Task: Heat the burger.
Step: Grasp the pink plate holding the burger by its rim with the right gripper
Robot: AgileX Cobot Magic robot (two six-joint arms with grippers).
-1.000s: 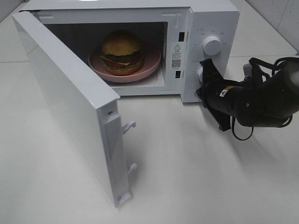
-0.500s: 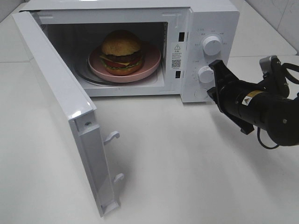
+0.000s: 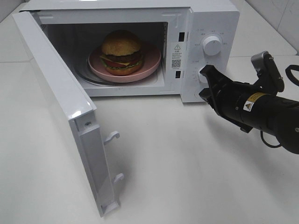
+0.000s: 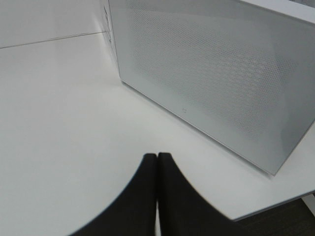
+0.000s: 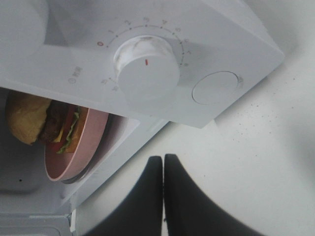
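Right claw (image 5: 163, 159) had shifted nearer the lower knob (image 5: 147, 73), closed tight and empty, while the burger (image 3: 122, 52) sat in the microwave (image 3: 223, 25).

We see a white table (image 3: 187, 177) under soft, even light, with a pale tiled wall (image 3: 286, 14) rising behind its far right corner.

Microwave (image 3: 189, 28): glossy white, probably plastic.
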